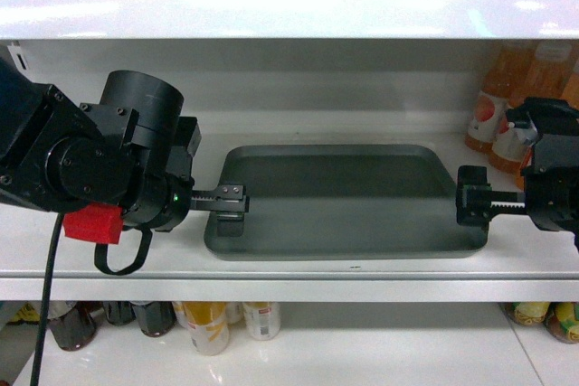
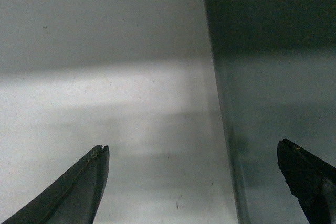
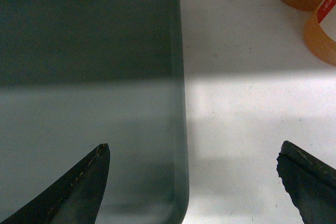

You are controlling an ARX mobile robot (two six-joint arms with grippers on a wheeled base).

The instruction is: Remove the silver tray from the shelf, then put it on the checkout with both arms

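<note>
While the silver tray (image 1: 348, 201) lies flat on the shelf (image 1: 289, 268) with nothing lifted and the checkout out of sight, I have the left gripper (image 1: 232, 200) and right gripper (image 1: 472, 203) level at its short ends, each spread wide astride the rim, gripping nothing.

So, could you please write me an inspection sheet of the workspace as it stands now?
Surface: white shelf, glossy, lit in bands.
Job's things: silver tray flat on the shelf, not lifted; checkout not in view.
Clutter: orange bottles at the tray's right; more bottles on the level below.
Hands: left hand open, straddling the tray's left rim; right hand open, straddling the right rim.
Cables: black cable hangs under the left arm.
Surroundings: upper shelf holding containers.
</note>
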